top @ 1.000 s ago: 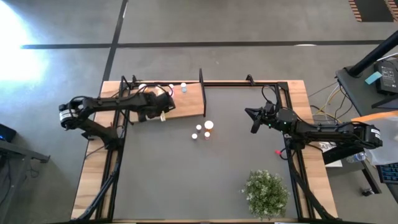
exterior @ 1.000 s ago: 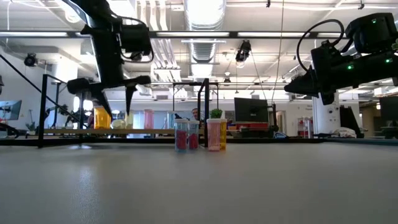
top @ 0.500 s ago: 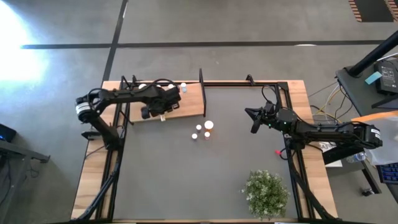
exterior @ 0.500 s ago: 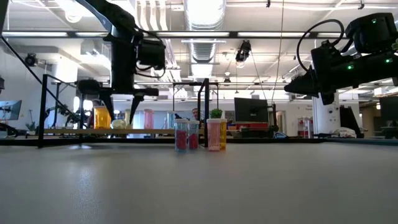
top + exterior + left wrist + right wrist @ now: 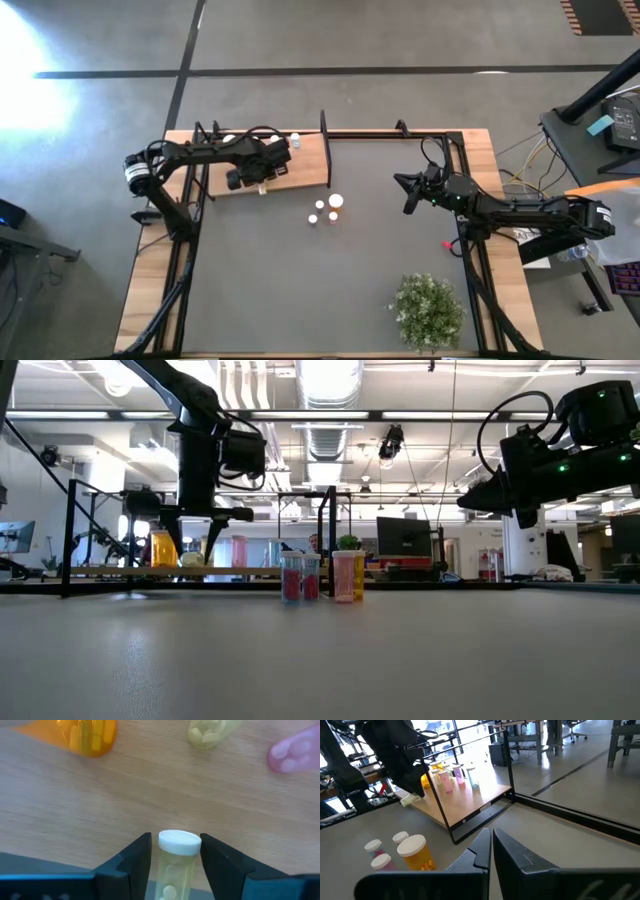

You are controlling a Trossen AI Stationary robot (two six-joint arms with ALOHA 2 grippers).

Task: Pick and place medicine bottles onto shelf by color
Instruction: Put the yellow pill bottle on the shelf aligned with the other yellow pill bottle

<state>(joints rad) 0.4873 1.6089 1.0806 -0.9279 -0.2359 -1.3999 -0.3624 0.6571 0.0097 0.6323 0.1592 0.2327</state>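
Note:
A yellow-green medicine bottle (image 5: 176, 870) with a white cap seems to lie on its side at the near edge of the wooden shelf (image 5: 300, 165), cap toward the far side. My left gripper (image 5: 176, 851) hangs over it, pointing steeply down and open, with one finger on each side of the cap. Orange (image 5: 90, 735), yellow-green (image 5: 212, 730) and pink (image 5: 295, 752) bottles stand farther back on the shelf. A small cluster of pink and orange bottles (image 5: 325, 210) stands on the mat. My right gripper (image 5: 405, 195) waits shut, raised and level, at the table's right. My left gripper has its fingers (image 5: 137, 862) on either side of the bottle's white cap (image 5: 179, 842), coming from above. Whether they touch it, I cannot tell. The bottle stays down at the shelf's near edge.
A thin black post (image 5: 324, 150) stands at the shelf's right edge, and a black frame runs round the table. A blue bottle (image 5: 295, 140) stands at the shelf's far edge. A green bushy plant (image 5: 428, 310) sits at the near right of the grey mat.
My left gripper has sunk a little and tipped more steeply down. It now stands over the yellow-green bottle at the shelf's near edge. That bottle has stayed where it was.

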